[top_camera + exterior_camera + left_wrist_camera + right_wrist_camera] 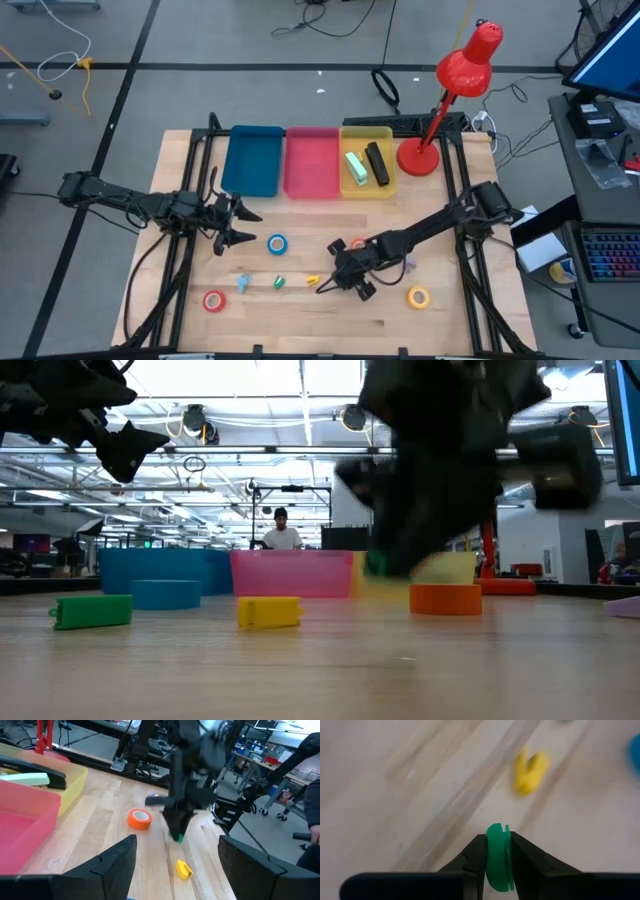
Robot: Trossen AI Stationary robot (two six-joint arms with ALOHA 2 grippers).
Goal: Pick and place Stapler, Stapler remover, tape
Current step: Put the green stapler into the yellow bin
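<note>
While the left gripper (246, 226) hangs with its fingers spread and nothing between them, above the table near the blue tape (276, 243), the right gripper (498, 845) is at work in the middle of the table. Its two dark fingers are pressed on both sides of a small green piece (496, 865), which stands on edge between them. This piece is perhaps a stapler remover, but it is too small to be sure. In the low view it seems to be slightly above the wood.

Near it on the table lies a yellow piece (530, 770), and a second green piece (279, 282) lies a little farther toward the left arm. The orange tape (445, 598) lies flat just beside the right gripper. The red tape (213, 300) and the yellow tape (418, 296) lie near the front edge, well apart. At the back stand a blue tray (252, 160), a pink tray (311, 160) and a yellow tray (367, 190). The black stapler (377, 163) lies in the yellow tray.
</note>
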